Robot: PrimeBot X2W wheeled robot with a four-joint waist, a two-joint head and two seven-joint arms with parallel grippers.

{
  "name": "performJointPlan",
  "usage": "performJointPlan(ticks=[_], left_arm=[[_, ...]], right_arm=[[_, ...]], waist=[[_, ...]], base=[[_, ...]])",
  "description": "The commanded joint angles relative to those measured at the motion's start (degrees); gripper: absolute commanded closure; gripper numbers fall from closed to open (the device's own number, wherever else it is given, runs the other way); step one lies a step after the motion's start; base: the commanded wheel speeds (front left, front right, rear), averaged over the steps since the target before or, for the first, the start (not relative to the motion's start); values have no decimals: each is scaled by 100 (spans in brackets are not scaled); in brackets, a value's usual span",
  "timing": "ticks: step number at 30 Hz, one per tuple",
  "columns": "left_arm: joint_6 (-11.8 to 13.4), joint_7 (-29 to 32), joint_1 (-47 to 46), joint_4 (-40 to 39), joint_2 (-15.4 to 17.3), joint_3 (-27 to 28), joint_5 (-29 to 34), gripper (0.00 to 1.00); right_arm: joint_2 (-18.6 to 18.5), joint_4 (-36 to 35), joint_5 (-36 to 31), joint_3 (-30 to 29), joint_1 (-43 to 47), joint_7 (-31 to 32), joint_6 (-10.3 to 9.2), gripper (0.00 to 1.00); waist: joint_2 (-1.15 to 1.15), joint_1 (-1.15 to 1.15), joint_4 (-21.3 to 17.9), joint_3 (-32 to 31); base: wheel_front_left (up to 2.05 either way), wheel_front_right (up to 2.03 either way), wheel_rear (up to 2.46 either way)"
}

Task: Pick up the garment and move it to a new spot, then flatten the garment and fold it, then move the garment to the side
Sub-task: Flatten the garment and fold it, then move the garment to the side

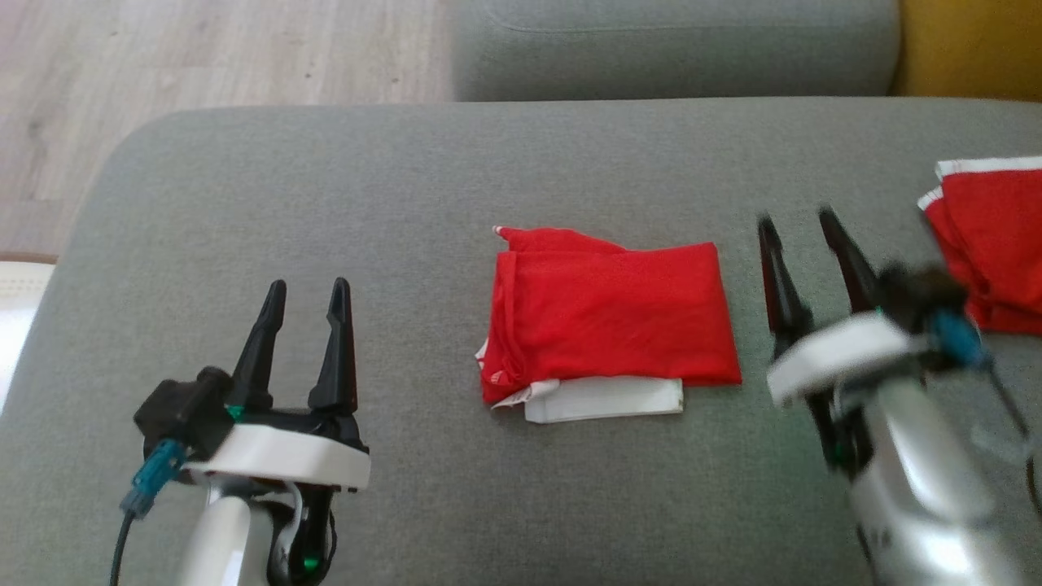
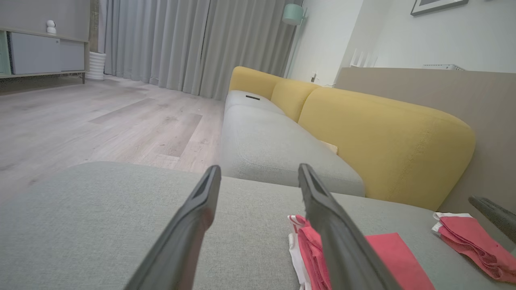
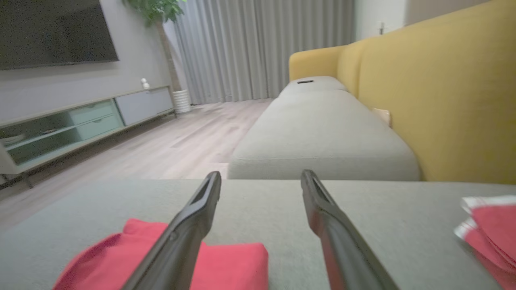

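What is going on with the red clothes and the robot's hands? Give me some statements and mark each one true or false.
1. The folded red garment lies on the grey seat cushion, between the two hands. True.
2. The left hand is clamped on that garment. False: it is open, empty and apart from it.
3. A second red garment lies further to the robot's right. True.
4. The right hand holds the second garment. False: it is open and empty, between the two garments.
5. The sofa's backrest is blue. False: it is yellow.
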Motion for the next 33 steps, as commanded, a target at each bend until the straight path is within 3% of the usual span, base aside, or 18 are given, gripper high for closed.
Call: performJointPlan(ticks=[1, 7, 12, 23, 33], left_arm=[[21, -45, -258, -230, 18, 197, -16, 0], [16, -45, -170, -197, 18, 132, 135, 0], [89, -45, -17, -209, 18, 69, 315, 0], [180, -45, -69, -269, 18, 5, 317, 0], [160, -45, -318, -314, 18, -117, 255, 0]], right_arm=[[198, -488, -379, -199, 204, -62, -5, 0], [531, -1717, -1409, -1060, 1170, -63, -5, 0], [549, -2047, -1314, -1118, 1566, -63, -5, 0], [551, -2065, -1370, -1140, 1593, -63, -5, 0], [552, -1179, -1360, -963, 1128, 320, -5, 0]], waist=[[0, 0, -58, 38], [0, 0, -162, 94], [0, 0, -198, 110], [0, 0, -129, 189], [0, 0, 106, 629]], base=[[0, 0, 0], [0, 0, 0], [0, 0, 0], [0, 0, 0], [0, 0, 0]])
